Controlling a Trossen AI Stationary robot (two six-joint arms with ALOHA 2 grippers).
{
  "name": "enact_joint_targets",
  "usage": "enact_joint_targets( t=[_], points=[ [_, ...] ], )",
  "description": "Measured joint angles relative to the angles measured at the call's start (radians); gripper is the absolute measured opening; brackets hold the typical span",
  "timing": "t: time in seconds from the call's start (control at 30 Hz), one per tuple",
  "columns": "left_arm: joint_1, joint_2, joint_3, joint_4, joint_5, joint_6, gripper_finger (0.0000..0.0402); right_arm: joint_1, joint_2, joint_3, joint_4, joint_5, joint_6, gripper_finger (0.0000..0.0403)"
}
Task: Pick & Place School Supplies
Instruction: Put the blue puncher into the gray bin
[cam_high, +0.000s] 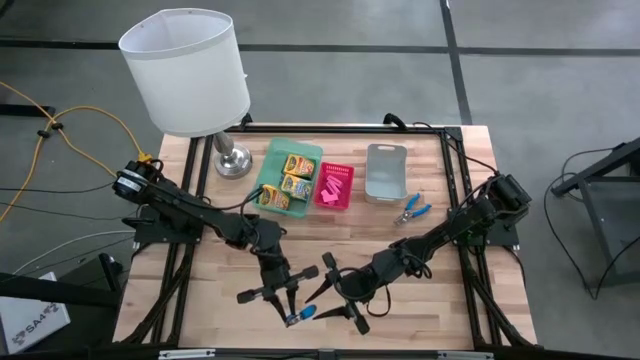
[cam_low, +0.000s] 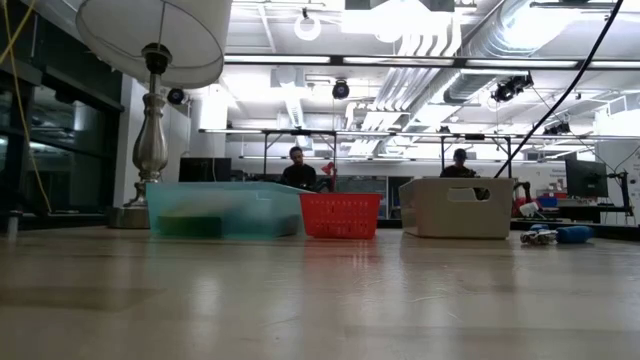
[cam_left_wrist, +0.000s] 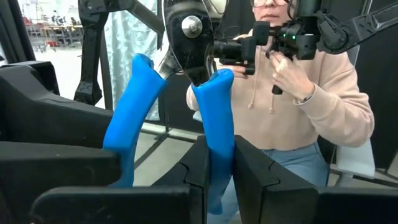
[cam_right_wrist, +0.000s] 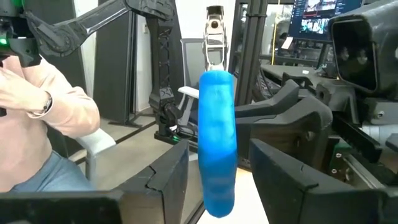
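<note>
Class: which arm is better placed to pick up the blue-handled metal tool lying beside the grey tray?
Probably the right. The loose blue-handled metal tool lies on its side of the table, and the right gripper is open. The left gripper is shut on the other blue-handled tool.

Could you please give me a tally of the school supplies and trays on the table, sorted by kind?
Crayon boxes, in the green tray: 3
Blue-handled tools: 2, one by the grey tray, one between the left gripper and right gripper
Trays (green, pink tray, grey tray): 3
Pink erasers: too small to count
Total counted: 8
</note>
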Motion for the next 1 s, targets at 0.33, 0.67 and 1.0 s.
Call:
enact_joint_targets(
  t=[0.33,0.67,1.0],
  points=[
    [0.000,-0.001,0.000,0.029,-0.027,0.003,0.0037,0.000,0.000,0.000,0.022,0.004,0.017,0.0160],
    [0.000,-0.001,0.000,0.028,-0.041,-0.005,0.0037,0.000,0.000,0.000,0.021,0.019,0.019,0.0160],
    [0.000,-0.001,0.000,0.028,-0.046,-0.008,0.0037,0.000,0.000,0.000,0.016,0.016,0.023,0.0110]
  ],
)
